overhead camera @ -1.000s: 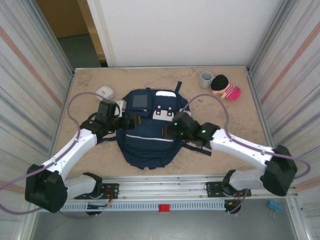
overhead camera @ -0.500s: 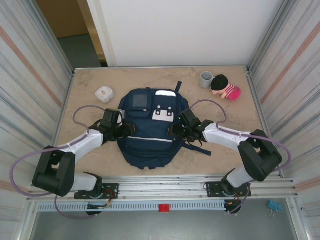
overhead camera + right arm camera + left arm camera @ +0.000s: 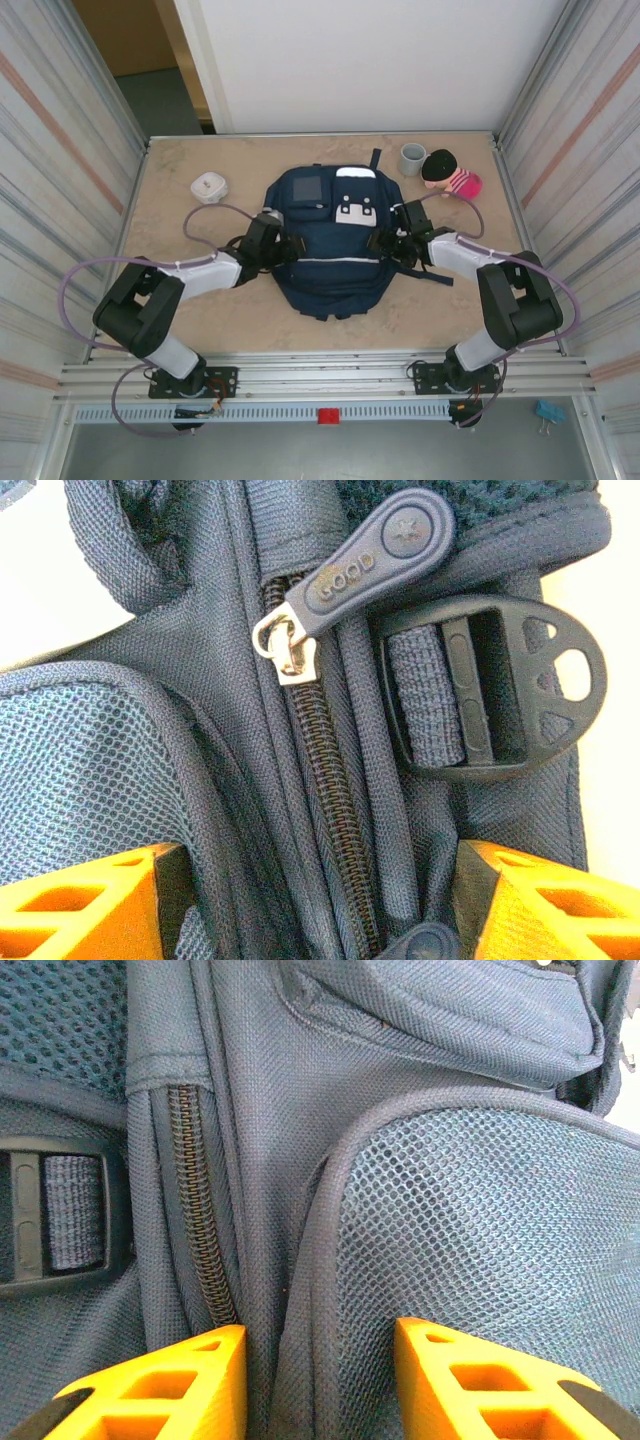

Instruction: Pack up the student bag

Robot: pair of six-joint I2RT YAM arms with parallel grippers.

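a lab robot cell: a beige stone-patterned surface (image 3: 180, 160) is boxed in by ribbed metal side walls (image 3: 50, 180) and a white back panel (image 3: 350, 60). two white-and-black robot arms (image 3: 205, 275) are bolted to a slotted aluminium rail (image 3: 330, 372).

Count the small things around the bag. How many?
3: a white box left of the bag, a cup and a doll at its far right. Others may be hidden.
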